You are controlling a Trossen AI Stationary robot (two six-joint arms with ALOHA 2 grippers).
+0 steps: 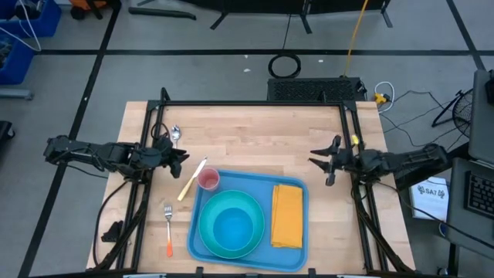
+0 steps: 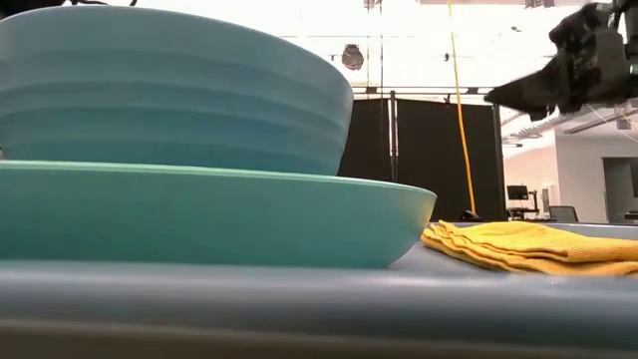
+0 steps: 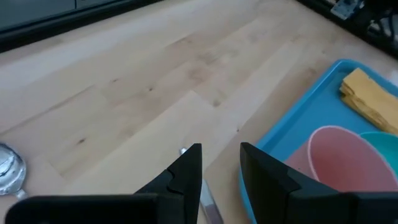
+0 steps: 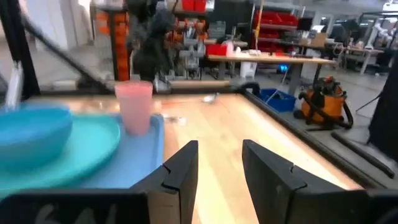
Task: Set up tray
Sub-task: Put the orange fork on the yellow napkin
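The blue tray [image 1: 248, 182] lies near the table's front edge. On it sit a teal plate [image 1: 202, 234] with a blue bowl [image 1: 231, 226], a folded yellow napkin [image 1: 287, 217] and a pink cup [image 1: 208, 180] in its far left corner. My left gripper [image 1: 181, 154] hovers open at the table's left. In the left wrist view its fingers [image 3: 217, 165] stand above a knife [image 3: 208, 200], with the cup [image 3: 339, 158] beside them. My right gripper [image 1: 318, 161] is open at the table's right, pointing level toward the tray [image 4: 146, 163], with nothing between its fingers.
The knife [image 1: 191, 179] lies on the wood just left of the tray. An orange-handled fork [image 1: 168, 228] lies near the front left, and a spoon [image 1: 176, 137] at the far left. Bare wood stretches behind the tray. A black frame rims the table.
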